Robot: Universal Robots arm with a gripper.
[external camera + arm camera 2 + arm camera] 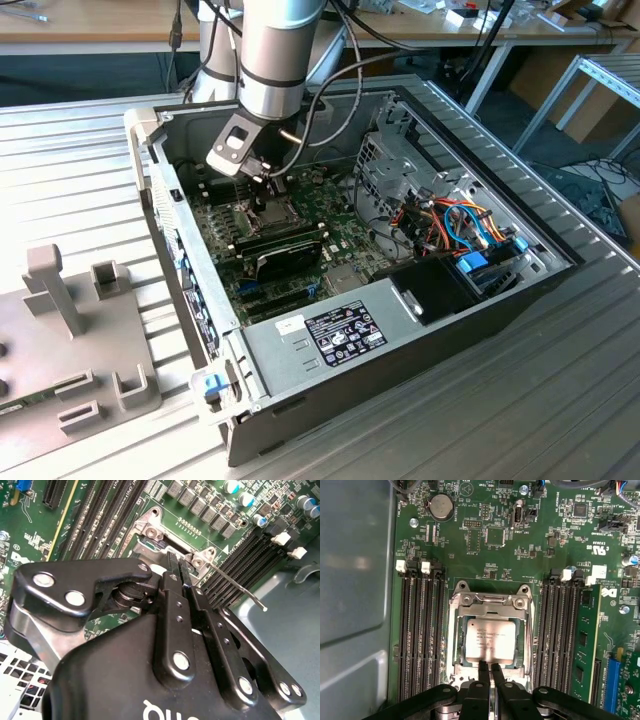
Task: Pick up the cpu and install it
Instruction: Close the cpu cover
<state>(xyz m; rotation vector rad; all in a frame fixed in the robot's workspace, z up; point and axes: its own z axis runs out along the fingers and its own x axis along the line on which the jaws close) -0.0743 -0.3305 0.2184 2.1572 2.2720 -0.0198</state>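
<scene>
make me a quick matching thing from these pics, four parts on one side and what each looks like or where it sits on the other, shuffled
Column one:
1. cpu
2. coin battery
3. memory stick
4. gripper

Column two:
a. round and silver
b. black, tips close together at the cpu's edge
c. pale metal square lying flat in the socket
d. green, long and narrow, standing on edge

Pairs: 1-c, 2-a, 3-d, 4-b
</scene>
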